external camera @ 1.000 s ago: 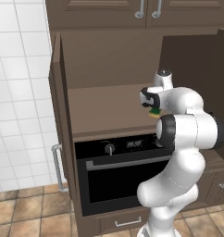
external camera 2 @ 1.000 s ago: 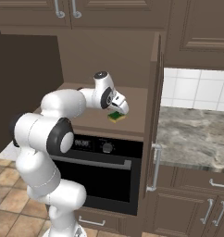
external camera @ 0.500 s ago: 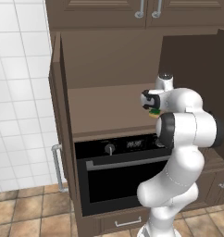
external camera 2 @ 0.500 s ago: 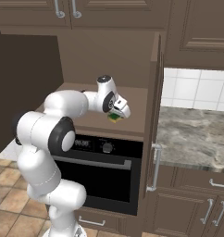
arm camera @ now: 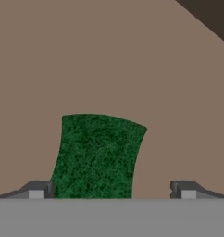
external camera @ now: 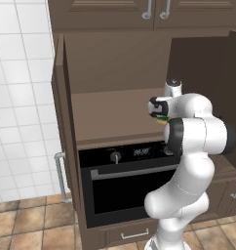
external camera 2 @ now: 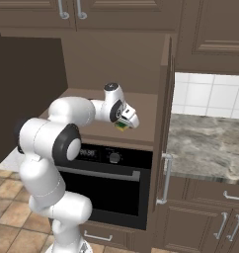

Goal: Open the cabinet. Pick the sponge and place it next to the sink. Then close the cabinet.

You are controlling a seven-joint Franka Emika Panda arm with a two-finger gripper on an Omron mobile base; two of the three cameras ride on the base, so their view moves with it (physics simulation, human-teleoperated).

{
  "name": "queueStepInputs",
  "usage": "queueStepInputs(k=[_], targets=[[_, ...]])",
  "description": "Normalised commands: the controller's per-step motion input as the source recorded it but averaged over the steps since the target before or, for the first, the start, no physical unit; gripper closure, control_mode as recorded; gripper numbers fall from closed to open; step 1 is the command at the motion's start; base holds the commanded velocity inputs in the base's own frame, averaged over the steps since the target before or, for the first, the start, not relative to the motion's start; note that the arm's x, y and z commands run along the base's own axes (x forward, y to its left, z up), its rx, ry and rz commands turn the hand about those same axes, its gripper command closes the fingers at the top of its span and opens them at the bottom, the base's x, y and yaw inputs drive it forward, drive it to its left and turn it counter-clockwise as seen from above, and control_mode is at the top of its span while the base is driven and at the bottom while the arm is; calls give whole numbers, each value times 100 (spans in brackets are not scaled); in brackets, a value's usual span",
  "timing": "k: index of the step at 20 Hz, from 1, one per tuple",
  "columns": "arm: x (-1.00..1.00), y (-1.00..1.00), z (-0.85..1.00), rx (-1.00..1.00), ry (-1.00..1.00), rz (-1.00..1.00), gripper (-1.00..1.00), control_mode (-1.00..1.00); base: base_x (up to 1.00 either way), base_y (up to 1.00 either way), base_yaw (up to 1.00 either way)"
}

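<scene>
Cabinet: both doors open; sponge flat on its shelf between wide-open, empty pincer; pickup, placement beside sink, closing outstanding.

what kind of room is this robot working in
A kitchen, rendered rather than real by the look of it. A black built-in oven sits under an open brown cabinet, a stone-look counter runs beside it, and white wall tiles sit behind.
</scene>
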Motion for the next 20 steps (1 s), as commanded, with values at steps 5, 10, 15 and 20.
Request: queueStepInputs(k=[5, 10, 15, 20], targets=[[10, 0, -24, 0, 0, -2, -100, -100, 0, 0, 0], [18, 0, -28, 0, 0, -1, -100, -100, 0, 0, 0], [1, 5, -32, 2, 0, -3, -100, -100, 0, 0, 0], [-3, 8, -11, 5, -1, -6, -100, -100, 0, 0, 0]])
